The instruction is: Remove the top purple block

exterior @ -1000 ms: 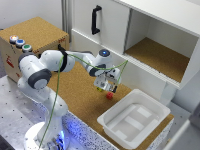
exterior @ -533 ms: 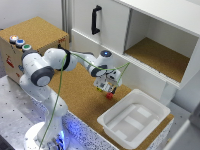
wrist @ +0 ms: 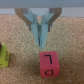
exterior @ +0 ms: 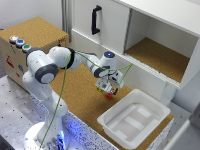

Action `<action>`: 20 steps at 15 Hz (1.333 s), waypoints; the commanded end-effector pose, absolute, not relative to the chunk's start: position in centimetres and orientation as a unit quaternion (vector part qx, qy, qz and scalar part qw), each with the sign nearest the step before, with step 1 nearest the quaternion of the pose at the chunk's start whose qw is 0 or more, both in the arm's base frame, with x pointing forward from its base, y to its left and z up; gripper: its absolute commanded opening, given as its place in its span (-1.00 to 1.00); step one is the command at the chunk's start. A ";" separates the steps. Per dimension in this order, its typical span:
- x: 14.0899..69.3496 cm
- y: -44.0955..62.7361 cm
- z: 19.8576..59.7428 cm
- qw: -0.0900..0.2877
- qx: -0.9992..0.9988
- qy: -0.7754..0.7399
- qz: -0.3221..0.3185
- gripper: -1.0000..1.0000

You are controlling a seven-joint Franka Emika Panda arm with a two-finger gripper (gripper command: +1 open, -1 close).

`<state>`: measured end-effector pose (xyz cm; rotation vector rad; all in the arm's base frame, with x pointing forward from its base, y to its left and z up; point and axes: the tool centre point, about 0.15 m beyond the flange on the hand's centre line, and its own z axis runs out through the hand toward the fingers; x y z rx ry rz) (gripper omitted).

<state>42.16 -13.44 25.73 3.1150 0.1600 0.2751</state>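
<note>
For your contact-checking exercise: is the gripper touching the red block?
No. In the wrist view the gripper tips sit above the red block, with a clear gap and no contact.

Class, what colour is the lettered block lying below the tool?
Red block, clearest in the wrist view.

White tray [exterior: 159,100], cork board [exterior: 75,95]

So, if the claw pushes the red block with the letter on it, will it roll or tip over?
Probably neither. The red block looks like a cube resting flat on the cork surface, so it should slide rather than roll. It appears rigid and small, likely light. The cork may add some friction.
</note>
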 end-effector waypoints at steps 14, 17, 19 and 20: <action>36.9 1.2 29.2 -0.147 0.980 0.136 -0.004 -1.00; 37.2 1.3 28.5 -0.128 0.982 0.141 0.006 -1.00; 37.7 1.0 28.4 -0.110 0.984 0.138 0.016 -1.00; 38.0 0.7 28.6 -0.104 0.985 0.135 0.023 1.00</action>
